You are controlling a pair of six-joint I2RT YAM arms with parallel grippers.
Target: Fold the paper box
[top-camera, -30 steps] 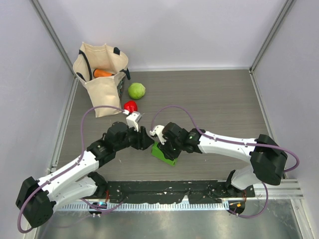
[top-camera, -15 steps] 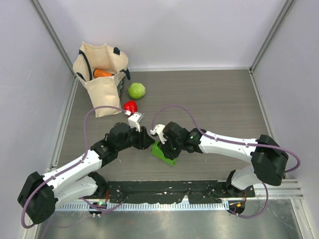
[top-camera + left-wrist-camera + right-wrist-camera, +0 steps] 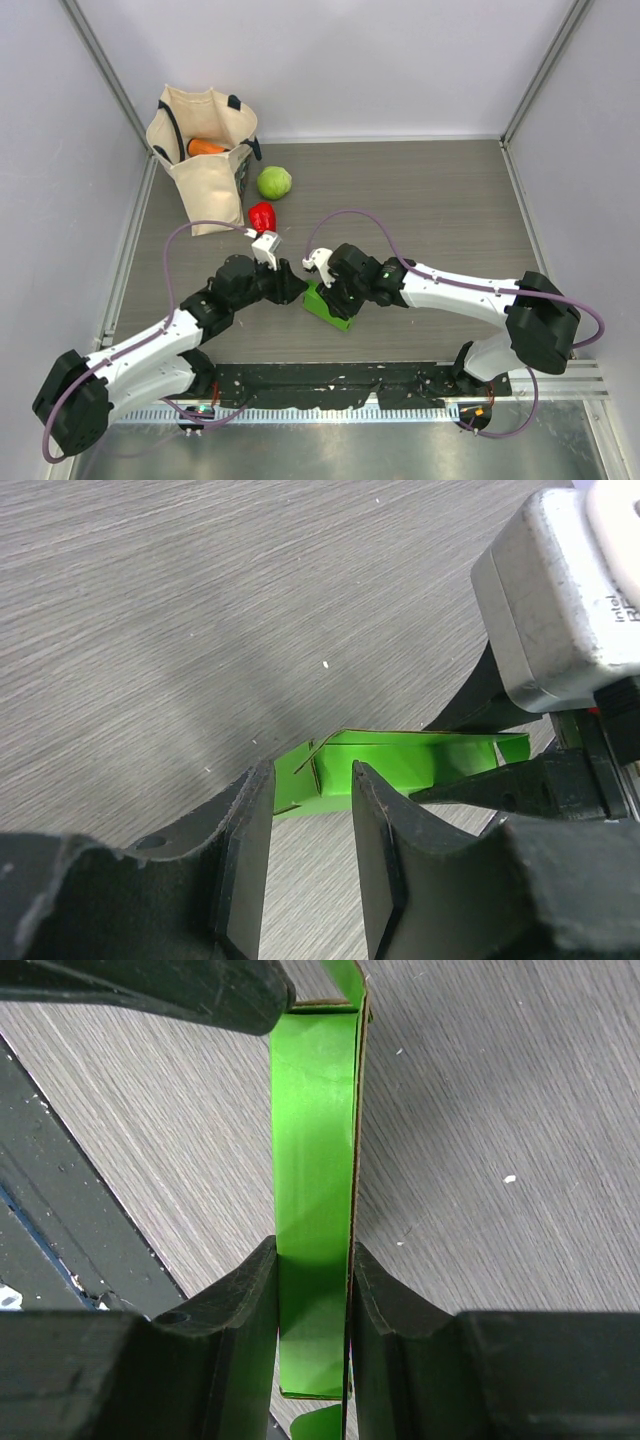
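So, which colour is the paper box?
Bright green; the right wrist view shows the paper box best.

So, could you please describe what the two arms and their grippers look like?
Both the left arm and right arm have white link shells with black joint housings. A purple cable loops along each to the wrist, where a small pale grey camera block sits, one showing an Intel mark. The left gripper and right gripper have matte black, contoured fingers.

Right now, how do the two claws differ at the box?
Right claw clamps a panel of the box deep between its fingers; left claw has only the box's end at its fingertips, grip unclear. Left claw points in from the left, right claw from the right. Both work one box.
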